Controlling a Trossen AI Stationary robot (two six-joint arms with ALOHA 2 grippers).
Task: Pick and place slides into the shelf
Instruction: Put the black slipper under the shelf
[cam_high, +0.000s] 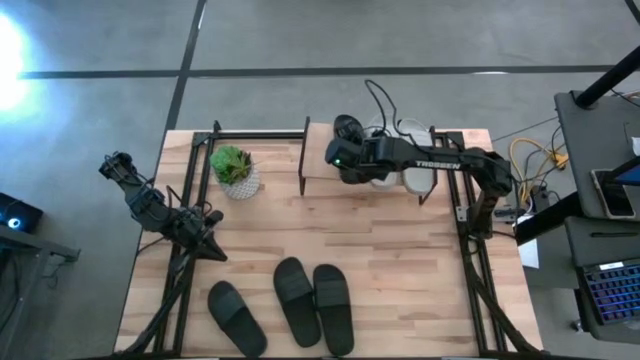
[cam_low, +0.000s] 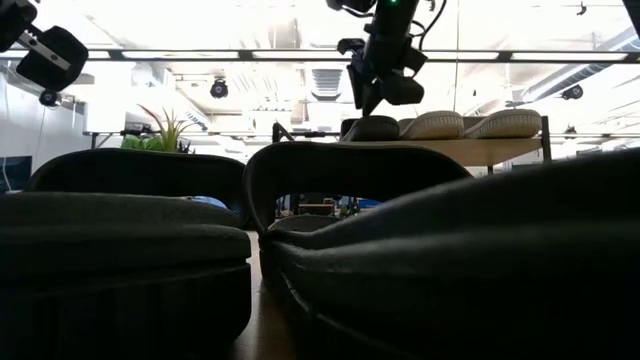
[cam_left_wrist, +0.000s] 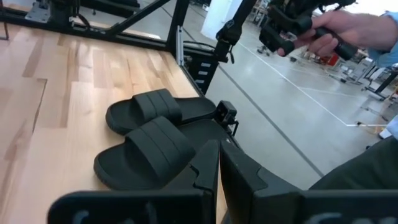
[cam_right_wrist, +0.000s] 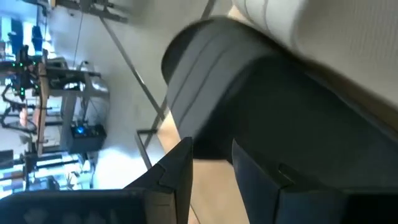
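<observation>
Over the shelf (cam_high: 320, 181), the right gripper (cam_high: 347, 160) is above 1 black slide (cam_high: 347, 130), long axis across the plank, beside 2 grey slides (cam_low: 470, 124). 3 black slides (cam_high: 300, 300) lie near the closed left gripper (cam_high: 212, 240), the nearer arm.

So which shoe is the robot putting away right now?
Look at the little wooden shelf at the table's back edge. Three slides sit on it. It's the black slide under the right gripper, beside two light grey slides.
</observation>
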